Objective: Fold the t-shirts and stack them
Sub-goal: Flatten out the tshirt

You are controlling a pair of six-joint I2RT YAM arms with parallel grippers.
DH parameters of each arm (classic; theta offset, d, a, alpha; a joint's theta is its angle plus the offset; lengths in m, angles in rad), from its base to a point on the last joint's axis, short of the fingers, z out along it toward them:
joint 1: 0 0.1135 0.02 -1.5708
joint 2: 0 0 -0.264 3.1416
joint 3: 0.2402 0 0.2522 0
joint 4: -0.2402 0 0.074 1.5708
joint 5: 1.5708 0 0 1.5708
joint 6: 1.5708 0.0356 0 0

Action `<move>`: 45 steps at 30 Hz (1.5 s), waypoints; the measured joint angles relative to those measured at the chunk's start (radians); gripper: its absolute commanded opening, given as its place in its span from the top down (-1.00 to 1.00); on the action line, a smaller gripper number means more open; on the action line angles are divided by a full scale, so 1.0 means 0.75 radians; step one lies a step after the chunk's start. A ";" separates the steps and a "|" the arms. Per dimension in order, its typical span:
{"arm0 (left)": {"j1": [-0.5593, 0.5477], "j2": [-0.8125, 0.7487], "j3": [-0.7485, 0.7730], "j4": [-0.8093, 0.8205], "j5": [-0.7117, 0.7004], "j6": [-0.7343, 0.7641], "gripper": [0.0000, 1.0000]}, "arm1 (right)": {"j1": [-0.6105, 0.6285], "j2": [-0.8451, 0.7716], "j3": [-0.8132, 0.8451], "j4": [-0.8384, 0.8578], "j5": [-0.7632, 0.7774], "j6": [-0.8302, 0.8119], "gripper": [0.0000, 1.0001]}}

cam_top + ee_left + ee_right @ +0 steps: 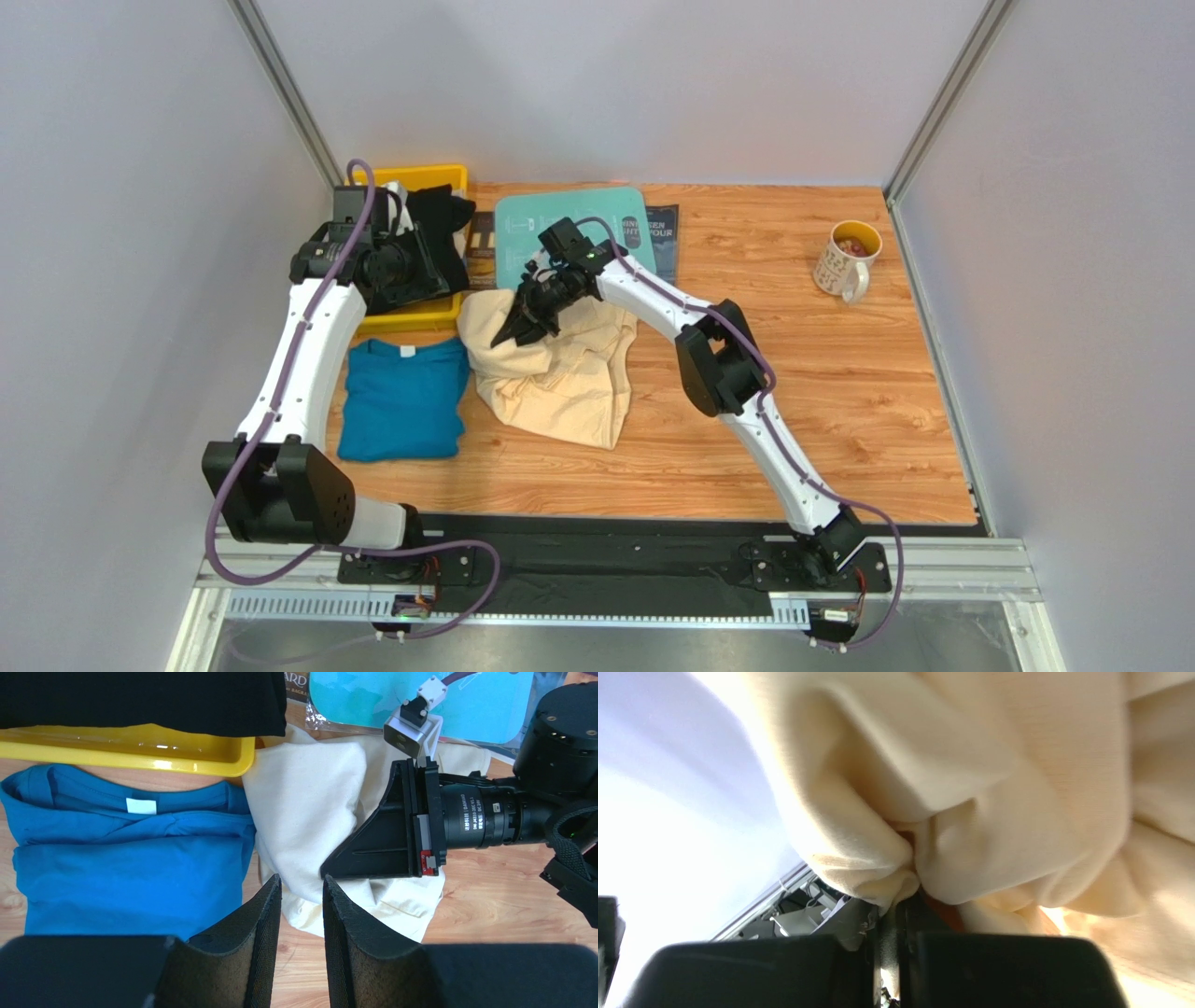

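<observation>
"ARD" on dark card [296, 684], rest illegible

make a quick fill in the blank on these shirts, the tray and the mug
The right gripper pinches the crumpled pale cream cloth t-shirt; the left gripper holds ___.
The black cloth t-shirts lie in a plastic tray coloured ___.
The folded teal-blue cloth t-shirt lies on the cream one's ___ side.
The white ceramic mug stands near the far ___ corner of the wooden table.
Missing: nothing; yellow; left; right
</observation>
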 measured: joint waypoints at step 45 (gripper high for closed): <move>-0.002 0.267 0.108 -0.006 0.117 0.008 0.30 | -0.542 -0.458 -0.734 -0.178 0.307 -0.615 -0.04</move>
